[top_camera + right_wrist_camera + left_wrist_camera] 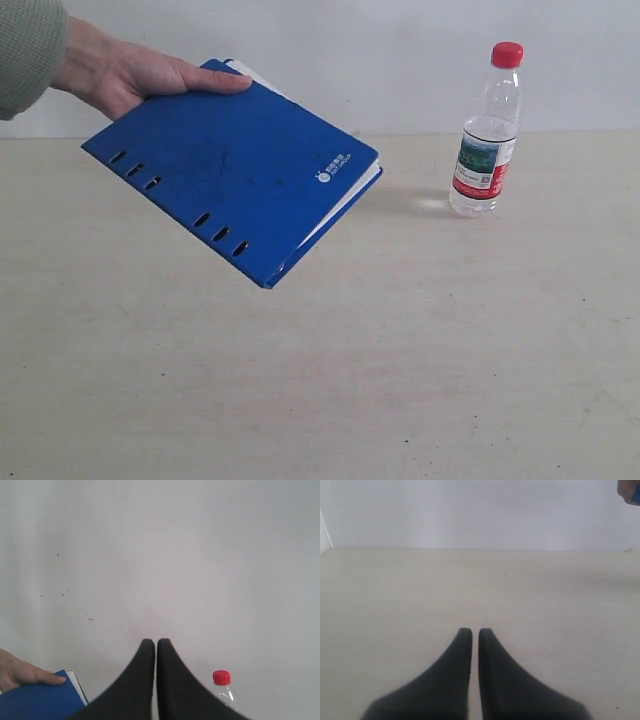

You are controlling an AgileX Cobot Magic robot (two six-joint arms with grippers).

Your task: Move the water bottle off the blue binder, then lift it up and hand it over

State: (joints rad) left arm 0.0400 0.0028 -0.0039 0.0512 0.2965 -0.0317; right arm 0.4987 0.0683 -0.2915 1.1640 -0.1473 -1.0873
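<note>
The water bottle (487,132) stands upright on the table at the back right, red cap on top; its cap and neck (221,678) also show in the right wrist view. The blue binder (236,165) hangs tilted above the table at the left, held at its far corner by a person's hand (130,75); a corner of the blue binder (40,699) shows in the right wrist view. Neither gripper appears in the exterior view. My left gripper (471,632) is shut with nothing in it. My right gripper (151,643) is shut and empty.
The pale table (420,340) stretches across the front and middle. A white wall (380,60) rises behind it. The person's sleeved forearm (28,50) reaches in from the upper left corner.
</note>
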